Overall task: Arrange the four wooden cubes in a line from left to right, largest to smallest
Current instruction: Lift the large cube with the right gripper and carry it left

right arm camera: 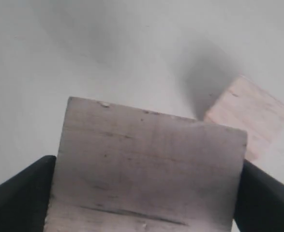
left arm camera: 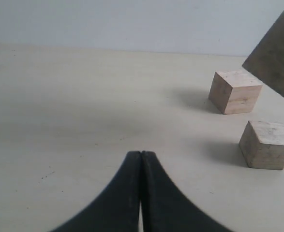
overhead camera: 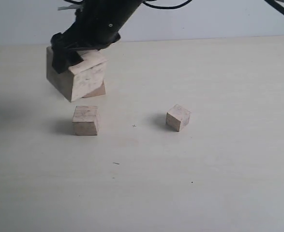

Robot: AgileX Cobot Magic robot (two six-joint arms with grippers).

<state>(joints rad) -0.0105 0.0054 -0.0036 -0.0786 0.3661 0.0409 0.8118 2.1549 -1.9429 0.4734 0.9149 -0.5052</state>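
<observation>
Right gripper [right arm camera: 144, 195] clamped on large cube [overhead camera: 76, 79], jaws spread wide across its sides. Cube tilted, lifted clear of counter [overhead camera: 219, 183]. One medium cube [overhead camera: 96, 91] just under and behind that gripper, second medium cube [overhead camera: 85, 120] on counter below it, small cube [overhead camera: 178, 117] well apart from it. Left gripper [left arm camera: 141, 193] pinched closed, empty.

Advice: level large cube before lowering (tilted corner would likely land first and roll it). Set it down clear of cube beneath, at row's left end.

No brand, label or writing readable.
</observation>
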